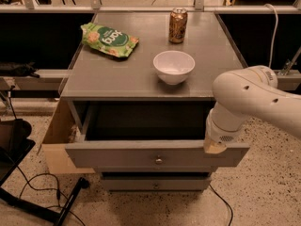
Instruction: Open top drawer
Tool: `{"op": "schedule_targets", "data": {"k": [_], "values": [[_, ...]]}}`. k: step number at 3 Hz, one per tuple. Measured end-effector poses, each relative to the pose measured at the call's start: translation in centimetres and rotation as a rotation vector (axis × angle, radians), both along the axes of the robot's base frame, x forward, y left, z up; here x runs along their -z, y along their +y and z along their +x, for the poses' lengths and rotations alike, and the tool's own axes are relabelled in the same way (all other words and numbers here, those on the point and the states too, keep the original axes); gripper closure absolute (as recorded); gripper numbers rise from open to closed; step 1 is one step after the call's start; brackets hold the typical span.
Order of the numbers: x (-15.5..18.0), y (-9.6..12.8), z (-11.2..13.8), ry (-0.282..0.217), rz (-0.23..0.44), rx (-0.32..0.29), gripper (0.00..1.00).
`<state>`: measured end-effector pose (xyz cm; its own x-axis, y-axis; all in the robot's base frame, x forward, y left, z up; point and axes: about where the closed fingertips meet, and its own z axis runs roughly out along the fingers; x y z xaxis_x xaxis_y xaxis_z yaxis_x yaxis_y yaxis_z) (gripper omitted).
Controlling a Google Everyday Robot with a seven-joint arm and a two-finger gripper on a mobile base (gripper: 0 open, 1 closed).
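The top drawer point(117, 155) is a wide flat grey panel with a small round metal knob point(159, 161). It stands pulled out from the grey cabinet, and its dark inside shows behind the front. My white arm comes in from the right. My gripper point(214, 146) is at the drawer front's top edge near its right end, its fingers showing below the arm's wrist. A narrower grey drawer point(155, 182) sits shut below it.
On the cabinet top point(117, 74) stand a white bowl point(174, 66), a brown can point(178, 26) and a green snack bag point(109, 40). A brown board point(56, 140) leans at the cabinet's left. Black cables point(42, 185) lie on the speckled floor at the left.
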<state>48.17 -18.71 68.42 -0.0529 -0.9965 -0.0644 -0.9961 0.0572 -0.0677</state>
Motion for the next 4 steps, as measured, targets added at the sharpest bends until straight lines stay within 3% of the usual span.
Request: {"op": "schedule_targets", "data": {"k": [1,2,3,4], "values": [[-0.4,0.3,0.0,0.0,-0.015,-0.003,0.5],[-2.6,1.6,0.2,-0.003,-0.097,-0.02,0.27],[-2.6,1.7,0.1,0.002,-0.103,-0.02,0.04],[-2.0,1.0,0.4,-0.002,-0.102,-0.001,0.0]]}}
